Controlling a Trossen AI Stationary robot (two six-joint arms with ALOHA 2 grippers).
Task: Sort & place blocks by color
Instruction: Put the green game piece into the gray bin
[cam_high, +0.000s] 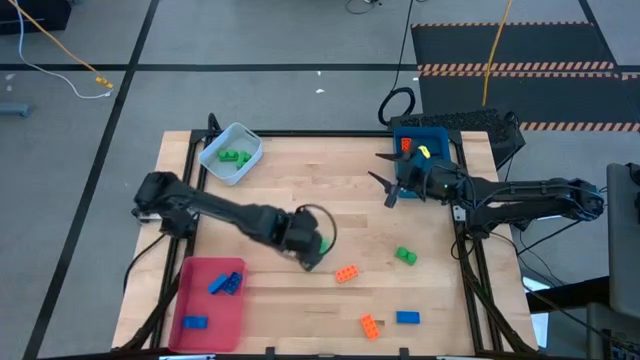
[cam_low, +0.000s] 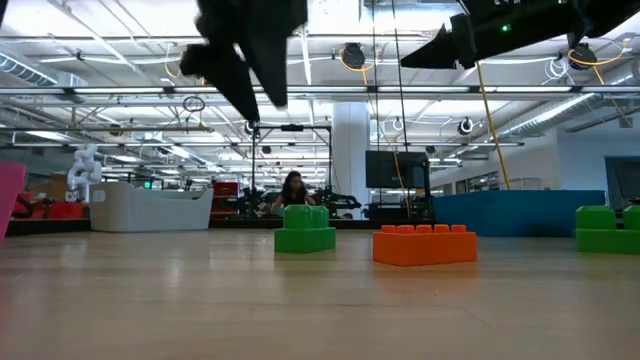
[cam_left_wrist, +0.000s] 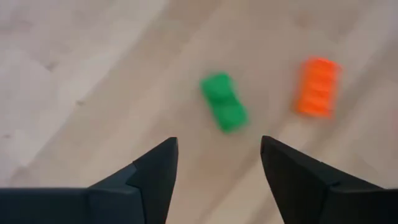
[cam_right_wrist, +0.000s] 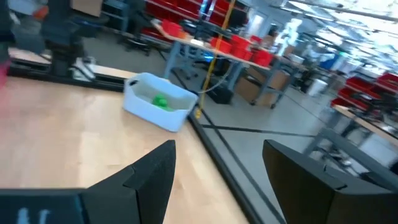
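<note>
Green block (cam_left_wrist: 224, 102) lies loose on the desk (cam_high: 330, 190), just beside an orange block (cam_left_wrist: 318, 86). Left gripper (cam_left_wrist: 217, 163) hangs above the green block, fingers wide and empty, probably lining up a grasp. Right gripper (cam_high: 388, 188) waits near the blue tray (cam_high: 405, 132), fingers wide. The high and right wrist views show green inside the pale tray (cam_right_wrist: 163, 101).

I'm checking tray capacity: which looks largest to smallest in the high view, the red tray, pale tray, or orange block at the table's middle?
1. Red tray.
2. Pale tray.
3. Orange block, far smaller than either tray.
</note>
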